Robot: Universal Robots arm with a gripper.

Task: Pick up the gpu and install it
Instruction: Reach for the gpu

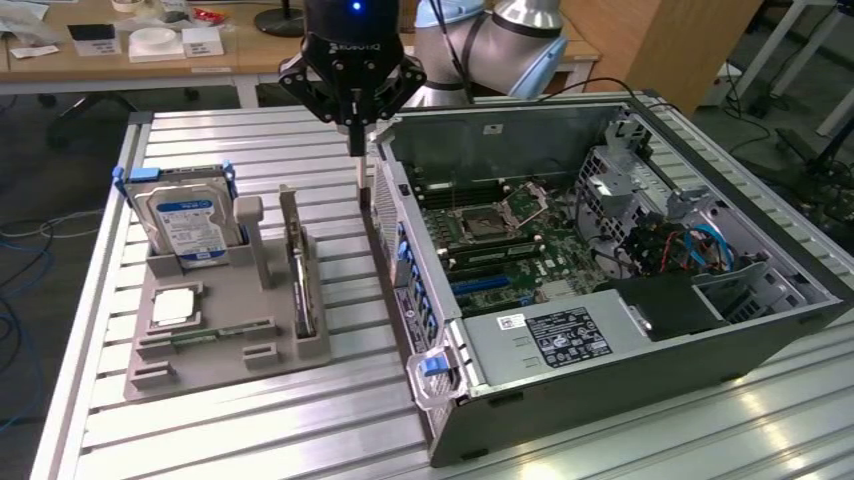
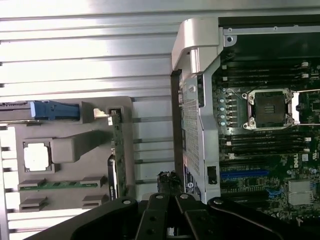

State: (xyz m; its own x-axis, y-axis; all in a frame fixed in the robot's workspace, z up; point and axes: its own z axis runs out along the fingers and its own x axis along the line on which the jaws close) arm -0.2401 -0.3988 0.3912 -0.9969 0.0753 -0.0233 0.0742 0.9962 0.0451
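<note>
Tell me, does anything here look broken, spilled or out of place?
Nothing stands out. The computer case lies with its side open, nothing spilled. The gpu stands on edge in the grey holder beside the hard drive; the gripper, shut, hangs between holder and case.

Ribbed aluminium desk [image 1: 267, 420], glare bright along the slats. Behind it, a wooden desk [image 1: 80, 68] carrying white boxes [image 1: 154, 42]. Dark floor [image 1: 60, 140]. Blue cable [image 1: 16, 250] loose at exterior view's left. Wooden cabinet [image 1: 667, 40] at back, exterior view's right.
</note>
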